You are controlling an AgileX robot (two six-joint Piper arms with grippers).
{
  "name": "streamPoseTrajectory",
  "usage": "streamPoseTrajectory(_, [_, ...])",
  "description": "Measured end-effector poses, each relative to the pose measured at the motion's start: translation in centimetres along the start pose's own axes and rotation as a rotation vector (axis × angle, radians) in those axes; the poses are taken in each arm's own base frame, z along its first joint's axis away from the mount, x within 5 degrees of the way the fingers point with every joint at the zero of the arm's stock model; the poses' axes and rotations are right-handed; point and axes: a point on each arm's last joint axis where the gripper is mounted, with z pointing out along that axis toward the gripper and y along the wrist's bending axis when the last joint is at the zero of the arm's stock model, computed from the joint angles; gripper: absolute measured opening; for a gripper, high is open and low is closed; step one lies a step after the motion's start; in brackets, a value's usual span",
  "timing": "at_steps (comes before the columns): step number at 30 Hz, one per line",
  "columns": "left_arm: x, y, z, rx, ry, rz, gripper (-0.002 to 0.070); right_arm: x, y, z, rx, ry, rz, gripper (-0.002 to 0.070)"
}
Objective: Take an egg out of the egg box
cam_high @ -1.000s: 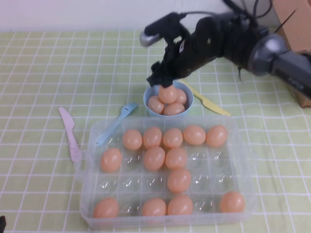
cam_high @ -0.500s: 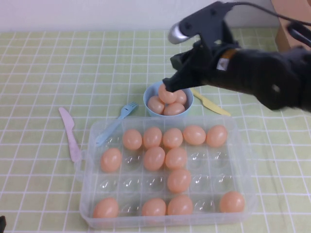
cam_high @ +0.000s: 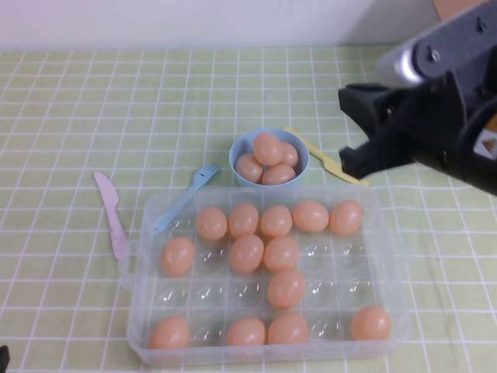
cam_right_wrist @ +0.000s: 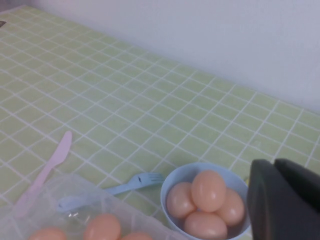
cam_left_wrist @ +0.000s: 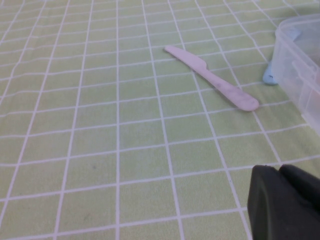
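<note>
We see the right gripper (cam_high: 359, 128) raised at the far right, over the yellow knife (cam_high: 330, 161), its fingers spread apart and holding nothing. The egg box (cam_high: 388, 307) sits near centre with thirteen eggs in its cups. Just beyond it, the light-blue bowl (cam_high: 239, 149) holds four eggs, the top egg (cam_high: 268, 148) resting on the others. A blue fork (cam_high: 180, 199) and a pink knife (cam_high: 112, 215) lie to the left. Of the left gripper (cam_left_wrist: 287, 202) we cannot tell whether it is open.

A small light-blue bowl (cam_high: 298, 149) sits on the green checked desk (cam_high: 78, 101). A pale pink plastic knife (cam_high: 112, 215), a light-blue plastic fork (cam_high: 184, 197) and a yellow plastic knife (cam_high: 330, 160) lie nearby.
</note>
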Motion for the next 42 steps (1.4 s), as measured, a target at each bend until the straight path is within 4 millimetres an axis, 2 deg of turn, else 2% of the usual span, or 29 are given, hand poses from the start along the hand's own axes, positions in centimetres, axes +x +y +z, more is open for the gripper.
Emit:
streamPoseTrajectory(6, [0.0, 0.0, 0.0, 0.000, 0.000, 0.000, -0.0005, 2.0, 0.5, -1.5, -0.008, -0.045, -0.046, -0.0017])
streamPoseTrajectory(13, [0.0, 0.0, 0.0, 0.000, 0.000, 0.000, -0.0005, 4.4, 0.5, -1.9, 0.012, -0.127, -0.116, -0.0017])
streamPoseTrajectory(17, [0.0, 0.0, 0.0, 0.000, 0.000, 0.000, -0.0005, 7.0, 0.3, -2.5, 0.038, -0.203, -0.132, -0.0017])
streamPoseTrajectory(22, [0.0, 0.0, 0.0, 0.000, 0.000, 0.000, -0.0005, 10.9, -0.2, -4.5, 0.112, -0.327, -0.133, -0.0017])
streamPoseTrajectory(28, [0.0, 0.0, 0.0, 0.000, 0.000, -0.001, -0.0005, 14.3, -1.0, -7.1, 0.193, -0.340, -0.123, -0.0017])
streamPoseTrajectory(32, [0.0, 0.0, 0.0, 0.000, 0.000, -0.001, -0.0005, 15.1, -1.4, -9.6, 0.242, -0.348, -0.147, -0.0017])
streamPoseTrajectory(42, [0.0, 0.0, 0.0, -0.001, 0.000, 0.001, -0.0005, 15.8, -3.2, -12.8, 0.397, -0.234, -0.071, -0.0018])
